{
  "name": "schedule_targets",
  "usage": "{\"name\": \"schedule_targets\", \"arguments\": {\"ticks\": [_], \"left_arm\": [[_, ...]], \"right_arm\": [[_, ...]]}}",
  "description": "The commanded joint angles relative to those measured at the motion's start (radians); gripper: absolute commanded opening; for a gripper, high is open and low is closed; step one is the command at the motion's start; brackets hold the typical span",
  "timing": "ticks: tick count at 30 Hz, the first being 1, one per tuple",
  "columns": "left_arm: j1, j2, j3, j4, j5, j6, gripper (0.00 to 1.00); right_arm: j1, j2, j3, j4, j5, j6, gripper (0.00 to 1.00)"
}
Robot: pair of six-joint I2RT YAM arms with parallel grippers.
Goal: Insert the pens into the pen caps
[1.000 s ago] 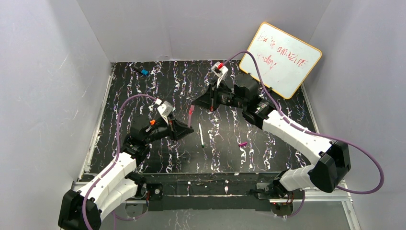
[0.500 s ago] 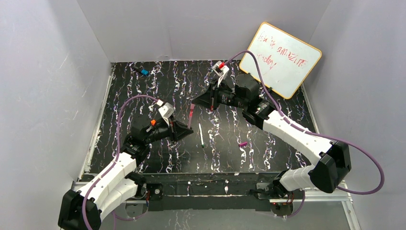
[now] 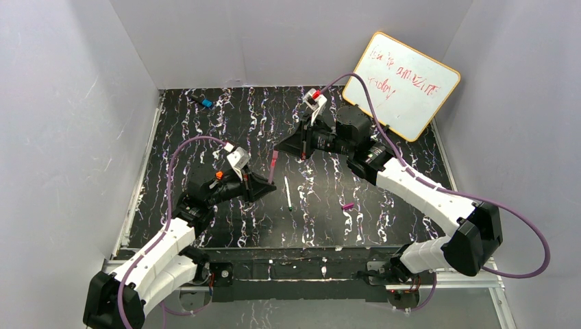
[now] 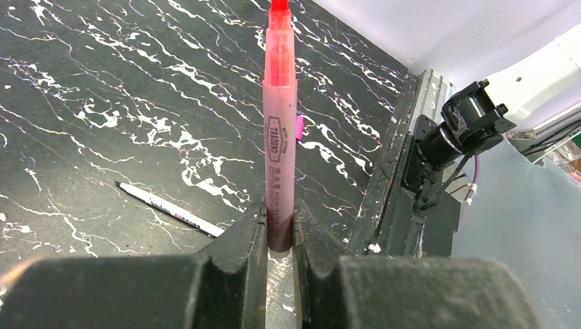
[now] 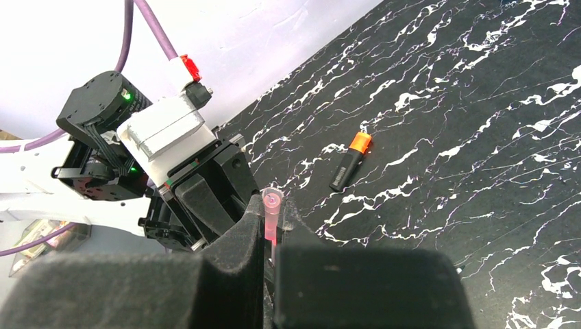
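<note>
My left gripper (image 3: 265, 184) is shut on the lower end of the thin pink pen (image 4: 281, 137), which points up toward my right gripper (image 3: 279, 148). My right gripper (image 5: 273, 218) is shut on the pale pink cap (image 5: 272, 209), held just beyond the pen's red tip; I cannot tell if they touch. The thin white pen (image 3: 288, 193) lies on the table, and it also shows in the left wrist view (image 4: 168, 209). The magenta cap (image 3: 347, 205) lies to its right. The short black marker with an orange tip (image 5: 348, 162) lies on the table. The orange cap is on that marker.
A black marker with a blue end (image 3: 203, 102) lies at the far left corner. A whiteboard (image 3: 401, 86) leans on the back right wall. Grey walls close in the black marbled table (image 3: 384, 219) on three sides.
My left gripper with the pink pen has barely moved. My right gripper with the cap has barely moved.
</note>
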Motion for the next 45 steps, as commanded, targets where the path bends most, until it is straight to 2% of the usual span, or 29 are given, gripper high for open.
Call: {"name": "schedule_targets", "arguments": {"ticks": [1,32,45], "left_arm": [[0.001,-0.017,0.043,0.01,0.006,0.014,0.0],[0.001,-0.064,0.049,0.011,0.005,0.053,0.0],[0.01,0.071,0.166,0.05,0.001,0.111,0.0]], "right_arm": [[0.002,-0.005,0.016,0.029,-0.022,-0.003,0.01],[0.004,0.012,-0.018,0.038,-0.036,0.006,0.01],[0.084,-0.045,-0.074,-0.017,0.029,-0.04,0.01]]}}
